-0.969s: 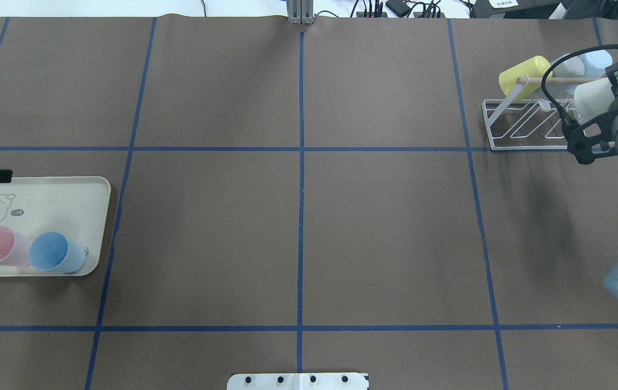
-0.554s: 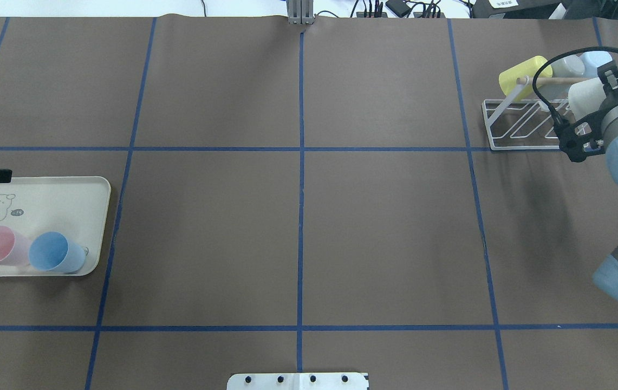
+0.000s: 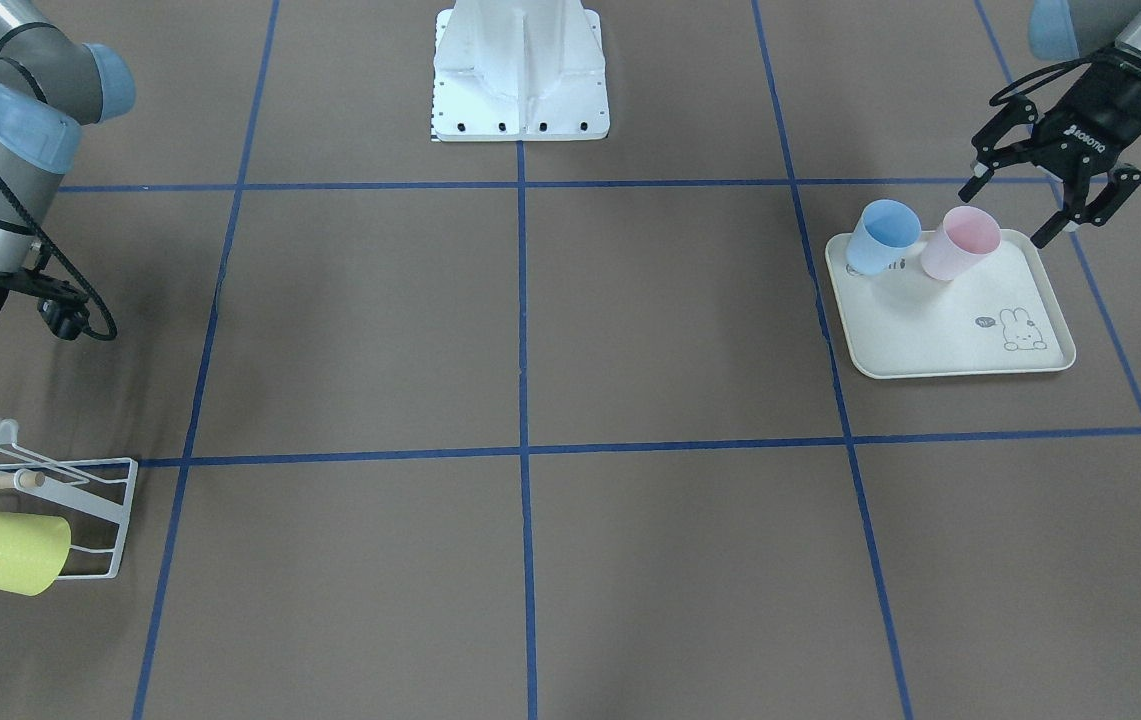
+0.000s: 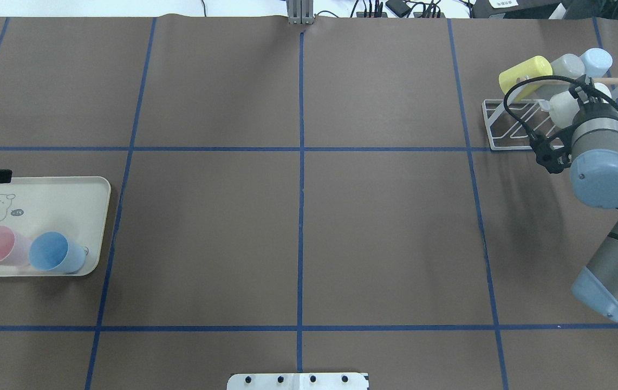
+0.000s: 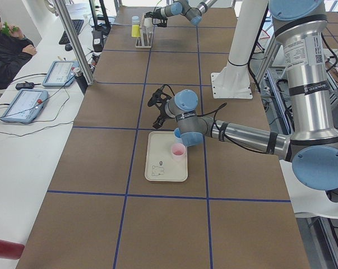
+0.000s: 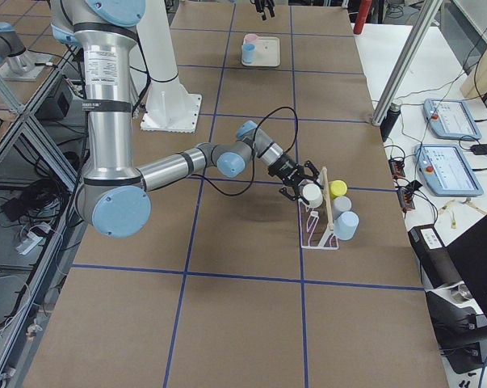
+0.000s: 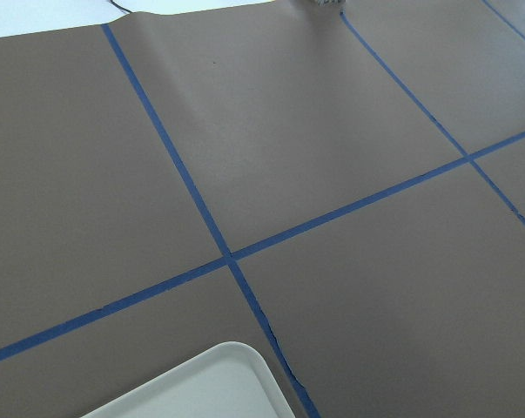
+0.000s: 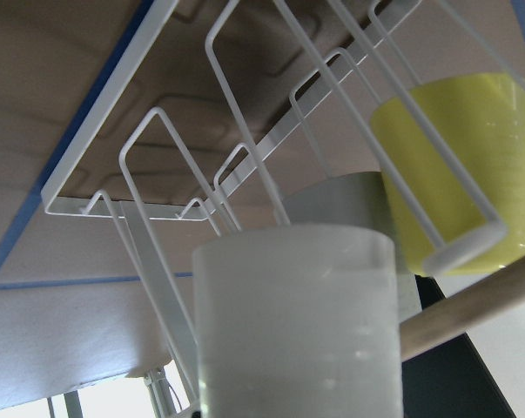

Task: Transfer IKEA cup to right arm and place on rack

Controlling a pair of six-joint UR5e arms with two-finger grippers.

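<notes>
Right claw (image 6: 305, 191) pinching white cup (image 8: 297, 322) | far-right worktop (image 4: 395, 81) corner | you should be centring its mouth over a free prong (image 8: 155, 111) of the rack (image 4: 512, 125)

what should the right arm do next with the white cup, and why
Probably ease the white cup down onto a free prong of the rack. The right gripper holds it tilted over the rack's wires, beside the yellow cup already hung there. The right wrist view shows it in front of the prongs, seemingly not seated on one yet.
</notes>
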